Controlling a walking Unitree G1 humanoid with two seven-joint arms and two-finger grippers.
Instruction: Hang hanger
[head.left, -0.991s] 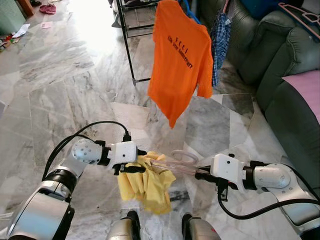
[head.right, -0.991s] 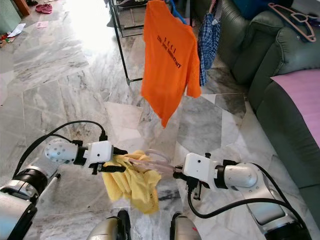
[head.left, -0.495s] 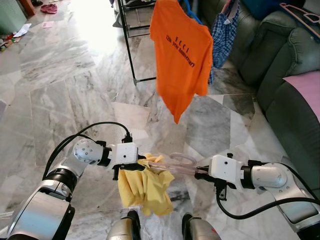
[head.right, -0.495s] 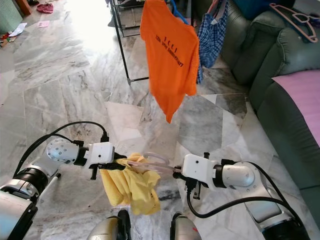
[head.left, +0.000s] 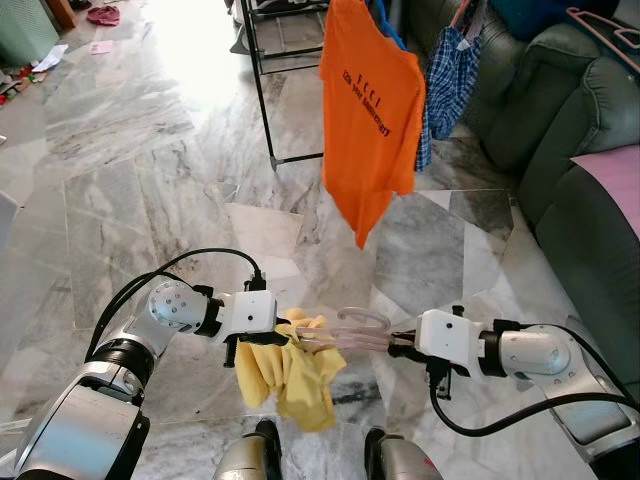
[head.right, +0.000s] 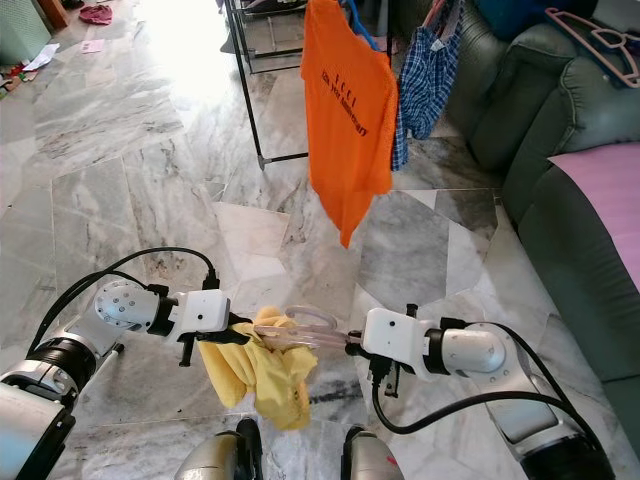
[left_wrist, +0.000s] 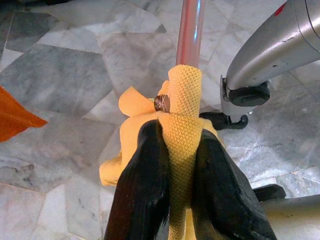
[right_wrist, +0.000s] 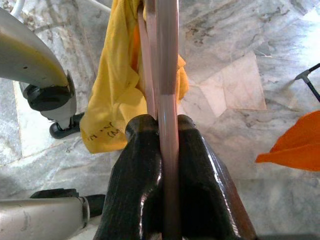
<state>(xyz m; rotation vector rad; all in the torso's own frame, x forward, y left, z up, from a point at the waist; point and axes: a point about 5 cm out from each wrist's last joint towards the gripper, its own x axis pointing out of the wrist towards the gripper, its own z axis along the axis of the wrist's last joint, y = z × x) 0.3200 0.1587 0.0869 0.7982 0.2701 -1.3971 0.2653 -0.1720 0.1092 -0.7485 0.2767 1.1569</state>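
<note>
A pink translucent hanger (head.left: 352, 328) lies level between my two grippers, low over the marble floor. A yellow garment (head.left: 290, 368) hangs from its left end. My left gripper (head.left: 272, 341) is shut on the yellow cloth where it wraps the hanger; the wrist view shows its fingers (left_wrist: 145, 190) pinching the fabric. My right gripper (head.left: 398, 345) is shut on the hanger's bar, with the fingers (right_wrist: 145, 175) clamped around the pink rod (right_wrist: 167, 100). Ahead stands a black clothes rack (head.left: 262, 90) with an orange T-shirt (head.left: 368, 110) and a blue checked garment (head.left: 450, 70) hanging from it.
A dark green sofa (head.left: 570, 130) runs along the right, with a pink cloth (head.left: 612, 175) on its seat and spare hangers (head.left: 605, 25) on its back. Small items lie on the floor at far left (head.left: 45, 60). My own feet (head.left: 320, 455) show at the bottom edge.
The view has shifted slightly, so the rack and orange shirt sit further right. The yellow garment has bunched and swung a little under the hanger. Both grippers keep their hold.
</note>
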